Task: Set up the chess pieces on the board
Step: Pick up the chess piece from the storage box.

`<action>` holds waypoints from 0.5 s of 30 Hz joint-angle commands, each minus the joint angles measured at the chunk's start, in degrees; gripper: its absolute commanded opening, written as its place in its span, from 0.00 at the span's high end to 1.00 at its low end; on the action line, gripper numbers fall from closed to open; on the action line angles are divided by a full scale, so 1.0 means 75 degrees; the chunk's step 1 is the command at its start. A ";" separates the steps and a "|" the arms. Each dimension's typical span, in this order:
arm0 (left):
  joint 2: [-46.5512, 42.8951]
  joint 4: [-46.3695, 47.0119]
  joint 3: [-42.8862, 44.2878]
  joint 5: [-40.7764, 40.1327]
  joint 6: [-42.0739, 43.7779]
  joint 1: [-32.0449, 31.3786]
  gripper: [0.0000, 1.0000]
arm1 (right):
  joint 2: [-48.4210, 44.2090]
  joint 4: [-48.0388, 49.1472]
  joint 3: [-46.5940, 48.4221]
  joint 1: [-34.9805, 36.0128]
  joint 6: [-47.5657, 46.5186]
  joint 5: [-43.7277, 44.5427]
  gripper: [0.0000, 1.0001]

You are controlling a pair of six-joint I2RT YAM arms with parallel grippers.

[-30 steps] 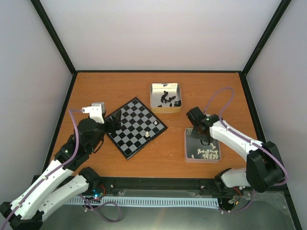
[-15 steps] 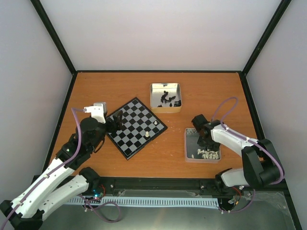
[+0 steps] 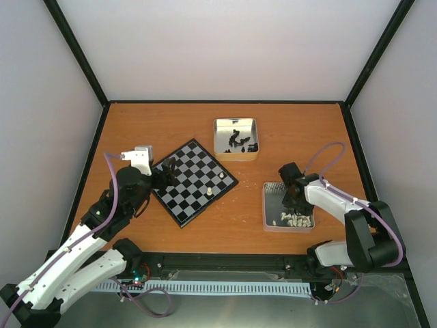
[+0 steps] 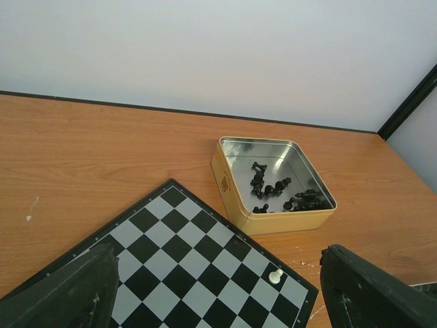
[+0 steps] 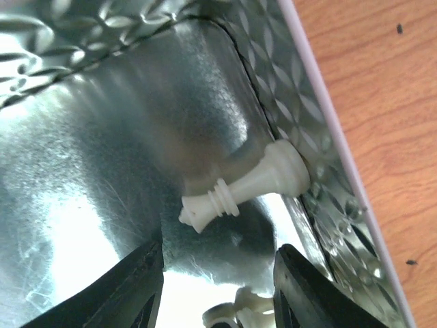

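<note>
Here, board (image 3: 194,181) lay centre-left: black-grey chequers, two cream chessmen (image 3: 207,192) standing. Left gripper (image 4: 218,280) wide open, empty. Right gripper (image 5: 218,256) open, holding nothing, over toppled cream piece (image 5: 242,184) inside tin (image 3: 265,205), lower right.

The worktop (image 3: 157,123) is orange-brown wood grain. The board (image 3: 194,182) has black and pale grey chequers inside a thin black rim, and a cream-white piece (image 4: 275,276) stands on it. The twelve o'clock tin (image 4: 273,220) is pale yellow outside and mirror-silver inside, with black chessmen (image 4: 273,188) in it. The four o'clock tin (image 5: 287,75) is silver, embossed with diamonds, and holds cream-white chessmen (image 3: 293,219).
</note>
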 commanded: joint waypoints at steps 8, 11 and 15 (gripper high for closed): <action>-0.0001 0.0107 0.0027 0.0000 0.0015 0.0043 0.19 | 0.0680 0.0912 0.0158 -0.0179 0.0805 0.0456 0.57; -0.0011 0.0103 0.0030 -0.0030 0.0014 0.0056 0.19 | 0.0695 0.0920 0.0099 -0.0175 0.1195 0.0721 0.61; -0.0002 0.0112 0.0024 -0.0047 0.0014 0.0041 0.19 | 0.0652 0.0694 0.0035 -0.0175 0.1689 0.1106 0.65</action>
